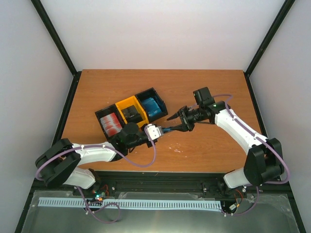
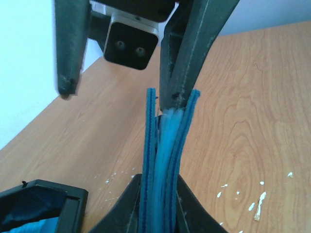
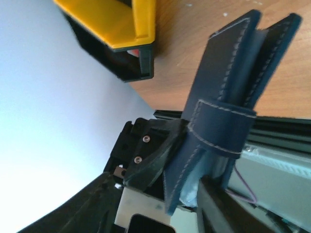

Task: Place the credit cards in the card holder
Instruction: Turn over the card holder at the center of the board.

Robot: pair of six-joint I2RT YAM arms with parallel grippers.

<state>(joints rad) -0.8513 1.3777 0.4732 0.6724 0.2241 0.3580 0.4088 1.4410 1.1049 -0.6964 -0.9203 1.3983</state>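
- Card holder [image 3: 223,97]: navy-blue leather with pale stitching along every edge. It is a flat folded wallet with a narrow closing tab [image 3: 221,128] wrapped as a band across its leaves. Edge-on in the left wrist view, it shows as several thin blue layers with paler lining between them.
- It is held off the wooden table [image 1: 209,87], between the two arms and just right of the bin [image 1: 99,114].
- Left gripper [image 1: 162,130]: its black fingers are clamped on one end of the card holder, and the leaves fan out from that grip.
- Right gripper [image 2: 119,94]: the jaws are spread wide and hold nothing. One finger [image 2: 187,58] touches the holder's free end, its tip between the splayed leaves. The other finger [image 2: 68,48] stands well apart to the side.
- Credit cards [image 1: 112,124]: a stack of thin red cards with pale markings lies in the bin's left black section, apart from both grippers.
- The bin is rigid plastic with three sections. The yellow middle one holds a small black object [image 1: 130,112], and the right black one holds a bright blue bundle [image 1: 151,107].
- The table is orange-brown wood grain, flecked with white specks.
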